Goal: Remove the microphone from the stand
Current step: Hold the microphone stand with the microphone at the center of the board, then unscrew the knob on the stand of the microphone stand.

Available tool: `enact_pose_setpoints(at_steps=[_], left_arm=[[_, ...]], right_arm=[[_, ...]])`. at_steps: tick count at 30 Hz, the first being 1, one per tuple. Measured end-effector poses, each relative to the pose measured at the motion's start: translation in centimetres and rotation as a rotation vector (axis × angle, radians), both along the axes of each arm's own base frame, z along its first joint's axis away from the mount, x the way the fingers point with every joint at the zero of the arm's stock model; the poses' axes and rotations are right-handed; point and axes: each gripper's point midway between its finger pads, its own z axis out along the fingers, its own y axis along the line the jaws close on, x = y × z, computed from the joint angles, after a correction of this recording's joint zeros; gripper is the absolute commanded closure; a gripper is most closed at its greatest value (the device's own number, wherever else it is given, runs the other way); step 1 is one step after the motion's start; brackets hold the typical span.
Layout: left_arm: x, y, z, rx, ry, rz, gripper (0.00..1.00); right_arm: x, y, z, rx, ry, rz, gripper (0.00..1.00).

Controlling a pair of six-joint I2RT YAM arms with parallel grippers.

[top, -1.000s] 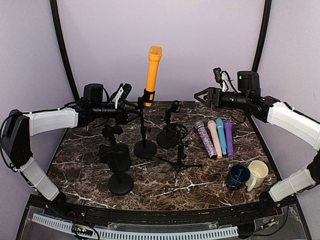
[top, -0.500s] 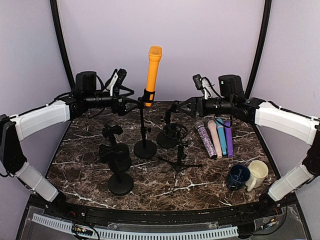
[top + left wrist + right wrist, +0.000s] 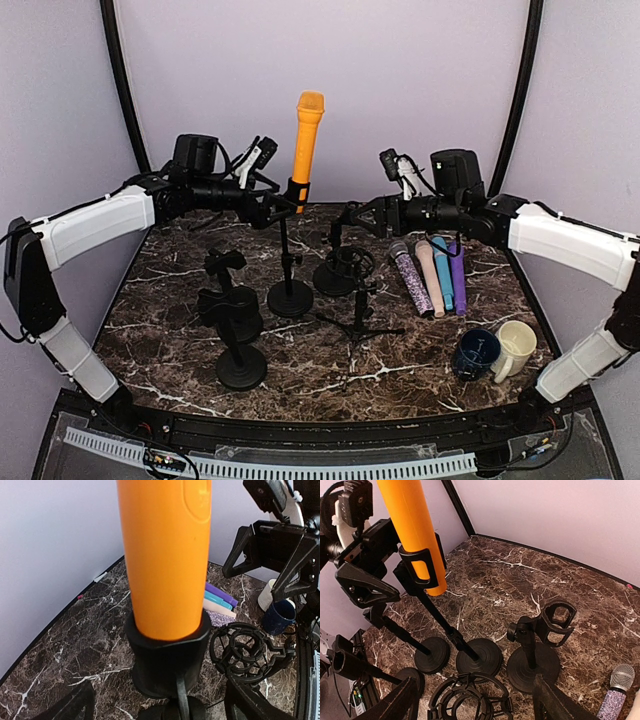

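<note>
An orange microphone (image 3: 307, 140) stands upright in the black clip (image 3: 297, 195) of a tall stand with a round base (image 3: 290, 298). My left gripper (image 3: 274, 206) is open just left of the clip, at clip height. In the left wrist view the microphone (image 3: 165, 555) and clip (image 3: 167, 655) fill the middle, right ahead of my open left gripper (image 3: 160, 711). My right gripper (image 3: 352, 214) is open and empty, to the right of the stand. The right wrist view shows the microphone (image 3: 410, 535) at upper left, well ahead of my right gripper (image 3: 472, 706).
Several microphones (image 3: 430, 275) lie side by side at the right. A dark mug (image 3: 477, 352) and a cream mug (image 3: 515, 345) stand at the front right. Empty stands (image 3: 240, 340), a shock mount (image 3: 345, 265) and a small tripod (image 3: 360, 320) surround the tall stand.
My left gripper has risen a little, beside the clip. My right arm has swung left from the back right toward the stand.
</note>
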Motion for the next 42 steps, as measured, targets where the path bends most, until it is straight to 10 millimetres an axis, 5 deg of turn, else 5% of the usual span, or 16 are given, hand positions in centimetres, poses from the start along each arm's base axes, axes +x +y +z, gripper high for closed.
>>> enact_pose_setpoints(at_steps=[6, 16, 26, 33, 42], left_arm=[[0.1, -0.3, -2.3, 0.058, 0.041, 0.011, 0.46], [-0.3, -0.3, -3.0, 0.095, 0.036, 0.004, 0.99], [-0.6, 0.0, -3.0, 0.118, -0.003, -0.015, 1.0], [0.8, 2.3, -2.9, 0.097, 0.006, 0.011, 1.0], [1.8, 5.5, -2.7, 0.045, 0.007, 0.067, 1.0]], right_arm=[[0.0, -0.1, 0.1, -0.009, -0.01, -0.015, 0.21], [-0.6, 0.5, 0.4, -0.015, -0.026, -0.005, 0.21], [-2.1, 5.5, 1.8, -0.018, -0.078, 0.116, 0.23], [-1.3, 10.3, -1.0, -0.079, -0.048, 0.192, 0.26], [0.7, 13.4, -3.8, -0.143, -0.033, 0.228, 0.33]])
